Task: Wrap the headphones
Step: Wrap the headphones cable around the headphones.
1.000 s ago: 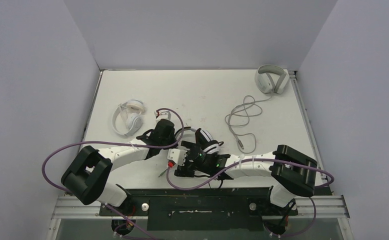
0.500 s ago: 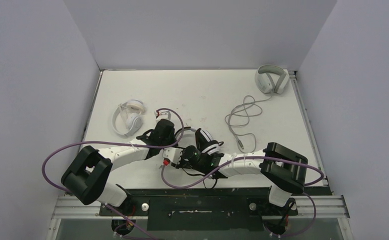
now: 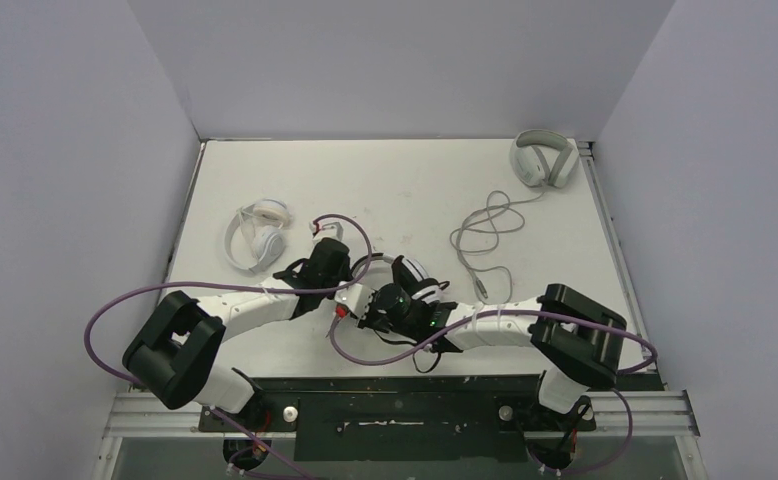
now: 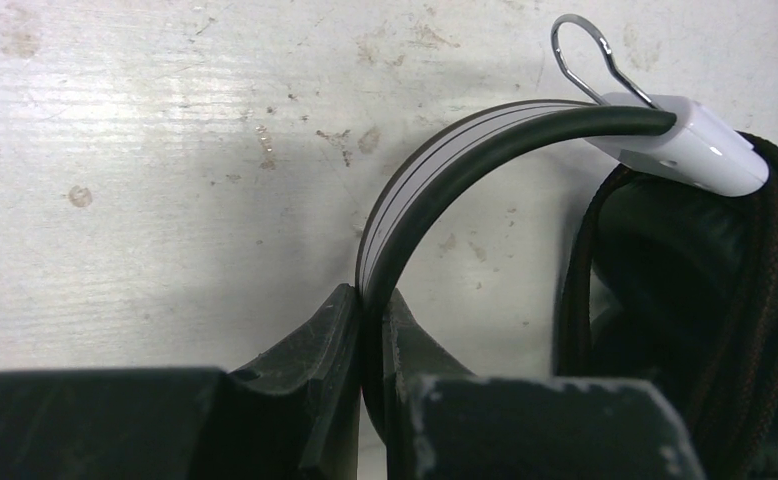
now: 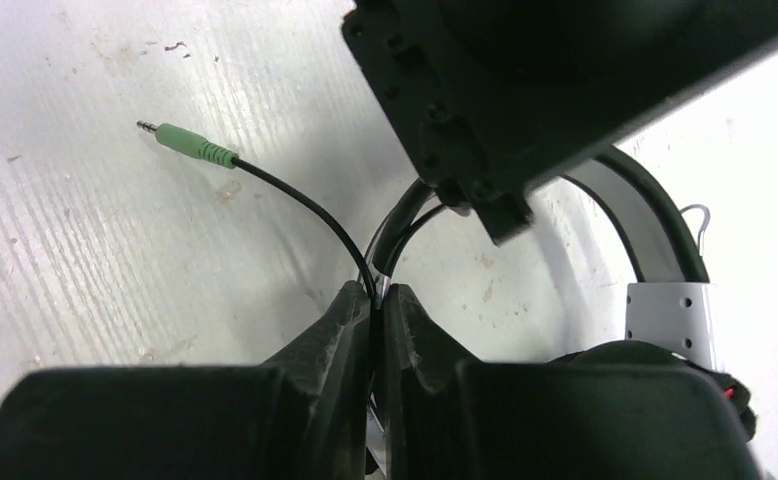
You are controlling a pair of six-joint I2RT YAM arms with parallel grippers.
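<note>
At centre front, the left gripper [image 4: 370, 300] clamps the headband [image 4: 445, 140] of the black-and-white headset [image 3: 412, 272], and the right gripper [image 5: 377, 295] pinches its black cable [image 5: 295, 200]. Winding is in hand; next, loop the cable around the band under light tension.

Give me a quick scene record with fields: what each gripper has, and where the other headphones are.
Left gripper: shut on the headset headband
Right gripper: shut on the black cable, with the green plug end free
White pair: left of the left gripper, apart from both arms
Grey pair: far right, its grey cable in loose loops
</note>
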